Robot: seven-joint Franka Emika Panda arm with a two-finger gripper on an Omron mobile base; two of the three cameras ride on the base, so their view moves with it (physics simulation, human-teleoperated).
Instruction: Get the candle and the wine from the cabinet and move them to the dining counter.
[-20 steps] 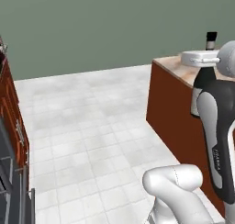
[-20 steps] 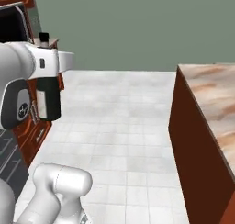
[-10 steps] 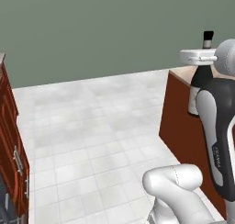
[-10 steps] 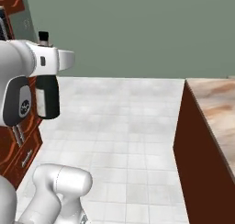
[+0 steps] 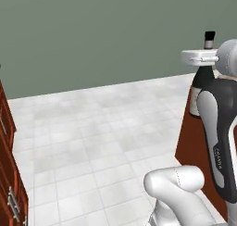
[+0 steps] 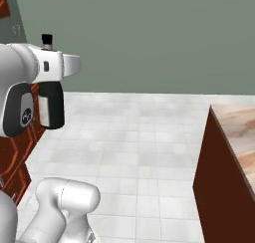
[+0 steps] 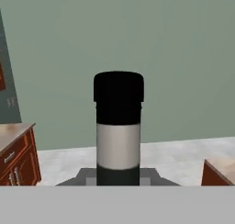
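Left base view: wine (image 5: 202,88) held upright high at the right, black cap poking above the white hand, dark body with pale label hanging below it. Gripper (image 5: 202,58) clamped on the neck, fingers themselves hidden behind the hand, so the exact contact hard to make out from this side. Red-brown side of the dining counter (image 5: 196,141) just below and behind the bottle; bottle base clear of any surface. Pale tiled floor (image 5: 92,141) stretching off to the left of the hand, green wall (image 5: 92,35) beyond.

Right base view: wine (image 6: 51,100) again upright under the gripper (image 6: 47,65), cap above the hand, label facing left. Dining counter (image 6: 234,152) well apart to the right, marble top showing at the frame edge. Red-brown base cabinets (image 6: 22,152) low behind the bottle.

Hand view: wine (image 7: 118,126) standing straight up from between the fingers, black cap on top, grey band beneath, dark glass lowest. Fingers closed tight on the bottle. Corner of the dining counter (image 7: 221,170) off to the right of the fingers, base cabinets (image 7: 16,159) to their left.
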